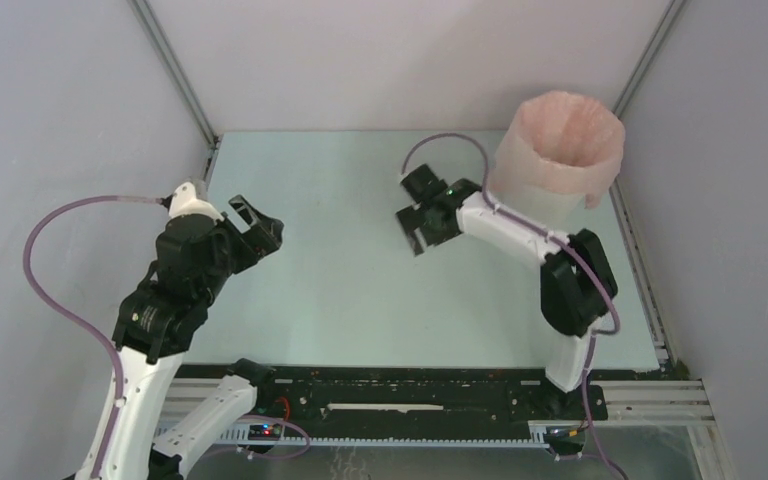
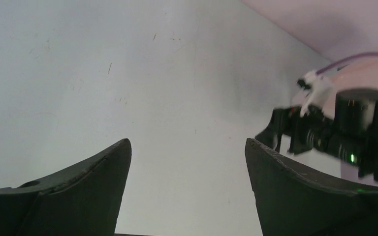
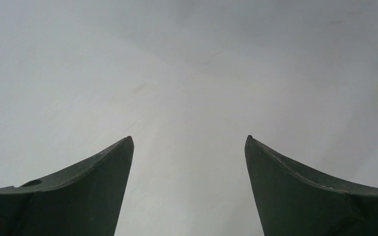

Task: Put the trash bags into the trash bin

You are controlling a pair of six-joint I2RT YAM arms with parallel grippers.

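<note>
The white trash bin [image 1: 535, 203] stands at the table's far right corner. The pale-pink trash bag [image 1: 570, 165] lines it, its top folded down over the rim all round. My right gripper [image 1: 418, 215] hangs left of the bin, apart from it, open and holding nothing [image 3: 189, 142]. My left gripper [image 1: 258, 225] hovers over the left side of the table, open and empty [image 2: 187, 145]. In the left wrist view the right arm's wrist [image 2: 344, 135] shows at the right, blurred, with the pink bag [image 2: 369, 73] behind it.
Grey enclosure walls with metal corner posts [image 1: 175, 70] close in the pale table [image 1: 350, 290] on three sides. A black rail [image 1: 410, 395] with the arm bases runs along the near edge. Purple cables [image 1: 55, 290] loop off both arms.
</note>
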